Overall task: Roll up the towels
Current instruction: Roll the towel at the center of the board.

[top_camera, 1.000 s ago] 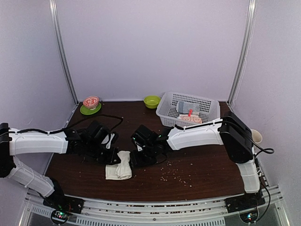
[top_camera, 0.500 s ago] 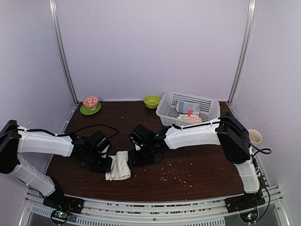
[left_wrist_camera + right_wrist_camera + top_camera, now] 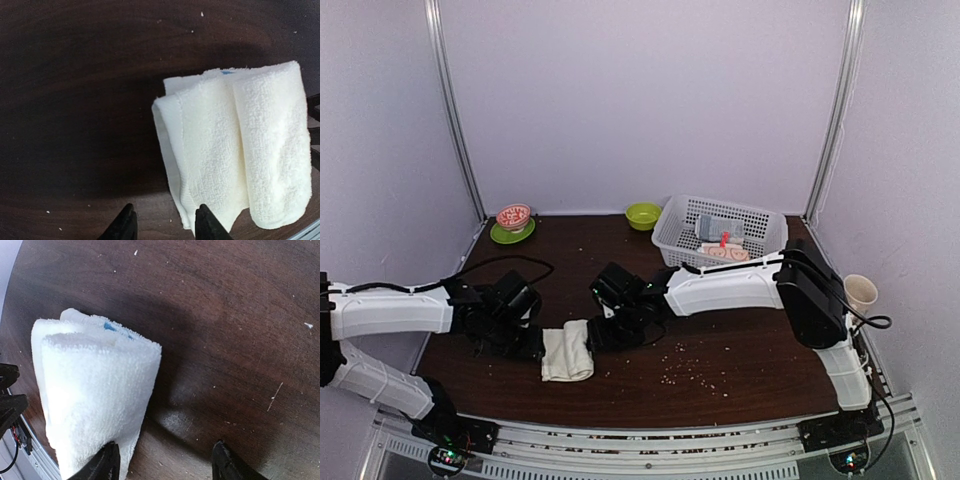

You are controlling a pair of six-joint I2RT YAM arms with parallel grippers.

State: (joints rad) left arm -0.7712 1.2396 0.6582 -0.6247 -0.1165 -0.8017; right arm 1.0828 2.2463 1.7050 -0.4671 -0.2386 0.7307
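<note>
Here the plain cream-white towel (image 3: 567, 350) lies on the dark table (image 3: 750, 340), close to the near edge and left of centre. It is loosely rolled. The thicker, rounded part sits on its right side and flatter layers spread toward the left. A small blue mark (image 3: 110, 326) peeks out between the layers at one end.

The left pincer (image 3: 165, 225) sits low at the towel's left side, released. Its two fingertips stand apart with bare table showing between them. One fingertip is right at the towel's edge, but I cannot tell whether it touches the cloth. The right pincer (image 3: 165, 465) is at the towel's right side, also released and spread wide. One finger is just beside the rolled part, and mostly bare wood shows in the gap. Neither pincer grasps the cloth.

The cartoon-face towel (image 3: 725, 253) lies in the white basket (image 3: 665, 235) at the far right corner of the table, next to a grey-blue rolled towel (image 3: 718, 228). A green bowl (image 3: 642, 214) stands at the far edge just left of the basket. Near the far left corner, a red-patterned bowl (image 3: 513, 215) rests on a green plate (image 3: 510, 234). Pale crumbs (image 3: 685, 370) are scattered over the wood right of the cream-white towel. A cup (image 3: 861, 290) stands beyond the table's right edge.
</note>
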